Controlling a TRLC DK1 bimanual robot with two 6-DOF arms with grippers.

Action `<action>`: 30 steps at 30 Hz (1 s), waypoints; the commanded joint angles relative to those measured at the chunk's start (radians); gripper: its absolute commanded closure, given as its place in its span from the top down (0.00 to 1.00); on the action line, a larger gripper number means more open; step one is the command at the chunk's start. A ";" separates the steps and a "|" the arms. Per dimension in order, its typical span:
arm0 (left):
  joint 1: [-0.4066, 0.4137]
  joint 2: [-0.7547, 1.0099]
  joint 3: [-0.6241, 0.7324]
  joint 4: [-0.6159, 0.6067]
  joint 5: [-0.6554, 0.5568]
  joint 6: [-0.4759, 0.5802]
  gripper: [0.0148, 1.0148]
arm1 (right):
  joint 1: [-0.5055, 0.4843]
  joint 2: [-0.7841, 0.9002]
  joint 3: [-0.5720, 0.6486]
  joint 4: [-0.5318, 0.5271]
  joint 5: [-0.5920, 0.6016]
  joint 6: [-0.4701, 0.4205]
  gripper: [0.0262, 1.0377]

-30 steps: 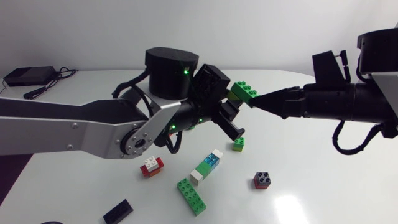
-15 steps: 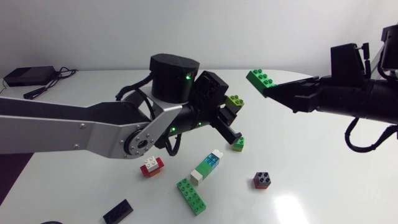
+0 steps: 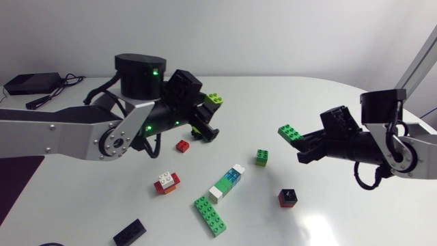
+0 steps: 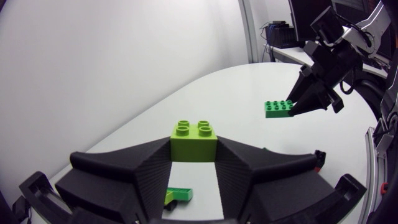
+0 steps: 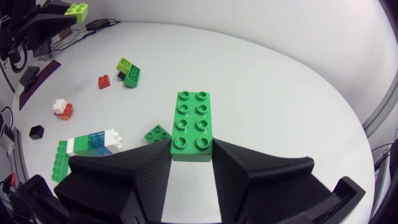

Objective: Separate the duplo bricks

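Left gripper (image 4: 194,157) pinches a lime 2x2 brick (image 4: 194,138), sides covered by its fingers (image 4: 130,180), above the table's (image 3: 328,219) back-left part. Right gripper (image 5: 191,157) clamps a green 2x4 brick (image 5: 192,123) by the right edge, underside hidden. Other bricks (image 3: 210,214) lie loose toward the front edge.

White bench (image 3: 369,212), and we count these lying loose on it:
- small red brick (image 3: 181,145) toward the back left.
- lime-and-green pair (image 5: 129,70), touching each other, just beside the small red brick in the right wrist view.
- red-and-white brick (image 3: 166,182), left of the middle.
- white, blue and green stack (image 3: 227,182) on its side at the middle.
- long green brick (image 3: 209,214) just beside the stack's white end, front side.
- small green brick (image 3: 261,157) near the stack's other end, apart.
- black-and-red brick (image 3: 287,198) right of the stack.
- flat black piece (image 3: 130,232) near the front left.
- black box (image 3: 24,83) with cables (image 3: 42,100) at the far left corner.
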State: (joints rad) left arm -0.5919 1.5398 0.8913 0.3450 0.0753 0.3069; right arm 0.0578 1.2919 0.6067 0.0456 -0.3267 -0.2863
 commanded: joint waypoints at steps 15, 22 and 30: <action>0.244 -0.122 -0.189 0.026 0.106 0.103 0.30 | -0.009 0.261 -0.016 0.050 0.141 -0.054 0.17; 0.314 -0.158 -0.244 0.026 0.135 0.127 0.30 | 0.013 0.293 -0.012 0.042 0.173 -0.054 0.18; 0.349 -0.168 -0.285 0.028 0.150 0.143 0.30 | 0.013 0.245 -0.031 0.005 0.175 -0.068 0.70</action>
State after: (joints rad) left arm -0.2550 1.3861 0.6338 0.3603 0.2111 0.4278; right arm 0.0654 1.5562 0.5953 0.0753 -0.1570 -0.3344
